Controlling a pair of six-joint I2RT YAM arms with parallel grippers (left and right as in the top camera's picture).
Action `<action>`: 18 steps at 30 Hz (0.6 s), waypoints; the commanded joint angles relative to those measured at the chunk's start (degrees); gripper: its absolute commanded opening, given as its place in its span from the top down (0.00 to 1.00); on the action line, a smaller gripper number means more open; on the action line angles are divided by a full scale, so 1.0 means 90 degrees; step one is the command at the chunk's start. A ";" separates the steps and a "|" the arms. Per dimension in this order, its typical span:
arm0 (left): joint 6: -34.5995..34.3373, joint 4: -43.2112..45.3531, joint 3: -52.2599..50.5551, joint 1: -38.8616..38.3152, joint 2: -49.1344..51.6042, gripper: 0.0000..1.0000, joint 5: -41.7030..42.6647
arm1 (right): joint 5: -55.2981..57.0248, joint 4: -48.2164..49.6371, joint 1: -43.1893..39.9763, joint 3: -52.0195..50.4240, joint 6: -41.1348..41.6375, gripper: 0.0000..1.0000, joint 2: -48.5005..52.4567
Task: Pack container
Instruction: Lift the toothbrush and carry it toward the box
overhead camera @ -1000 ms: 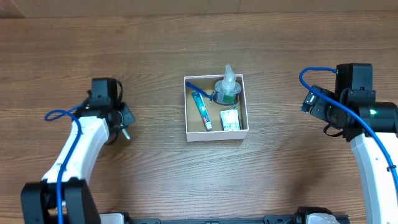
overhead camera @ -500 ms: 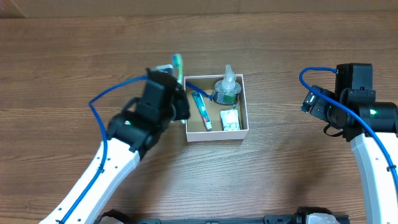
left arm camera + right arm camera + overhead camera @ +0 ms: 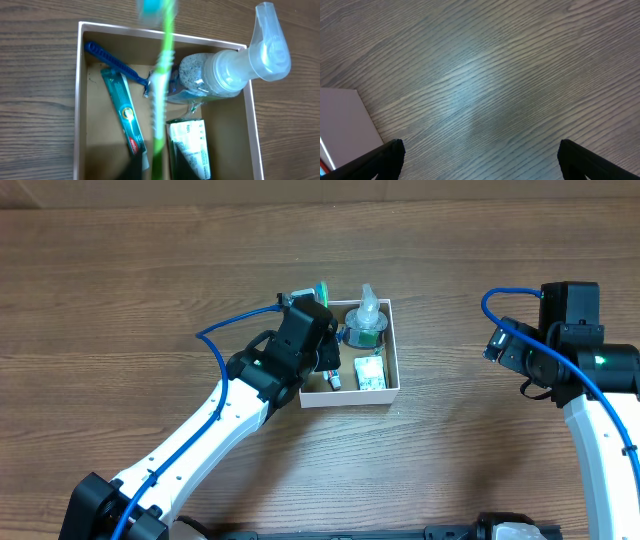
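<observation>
The container (image 3: 394, 350) is a shallow square white-walled cardboard box with a brown inside, at the table's middle. It holds a blue razor (image 3: 112, 61), a teal toothpaste tube (image 3: 122, 112), a clear pump bottle (image 3: 366, 320) and a green and white sachet (image 3: 190, 147). My left gripper (image 3: 318, 330) hovers over the box's left half, opening to let go of a green toothbrush (image 3: 160, 95) whose blue head (image 3: 320, 288) points past the far wall. My right gripper (image 3: 479, 155) is open and empty over bare wood, far right of the box.
The brown wooden table (image 3: 120, 300) stretches all round the box. A corner of the container's white wall (image 3: 340, 115) shows at the left of the right wrist view.
My left arm has swung from the table's left side to over the box, carrying the green toothbrush. The right arm has not moved.
</observation>
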 commanded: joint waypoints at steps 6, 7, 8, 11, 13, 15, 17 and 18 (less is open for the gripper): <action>-0.0121 -0.0029 0.0197 -0.0029 -0.0029 0.26 0.0063 | 0.0041 0.0032 -0.0012 0.0131 0.0010 0.00 -0.0039; -0.0121 -0.0104 0.0216 -0.0015 -0.0063 0.27 0.0056 | 0.0041 0.0032 -0.0012 0.0131 0.0010 0.00 -0.0039; -0.0109 -0.0175 0.0236 0.0005 -0.0109 0.27 0.0032 | 0.0041 0.0032 -0.0012 0.0131 0.0010 0.00 -0.0039; -0.0049 -0.0726 0.0267 0.0233 -0.0391 0.27 -0.0408 | 0.0041 0.0032 -0.0012 0.0131 0.0010 0.00 -0.0039; -0.0046 -0.1222 0.0267 0.0520 -0.0588 0.25 -0.0767 | 0.0041 0.0032 -0.0012 0.0131 0.0010 0.00 -0.0039; -0.0049 -0.1770 0.0267 0.0996 -0.0775 0.23 -0.0942 | 0.0041 0.0032 -0.0012 0.0131 0.0010 0.00 -0.0039; -0.0049 -0.2356 0.0267 0.1766 -0.0957 0.13 -0.0916 | 0.0041 0.0032 -0.0012 0.0131 0.0010 0.00 -0.0039; -0.0039 -0.2540 0.0267 0.2030 -0.0996 0.04 -0.0925 | 0.0041 0.0032 -0.0012 0.0131 0.0010 0.00 -0.0039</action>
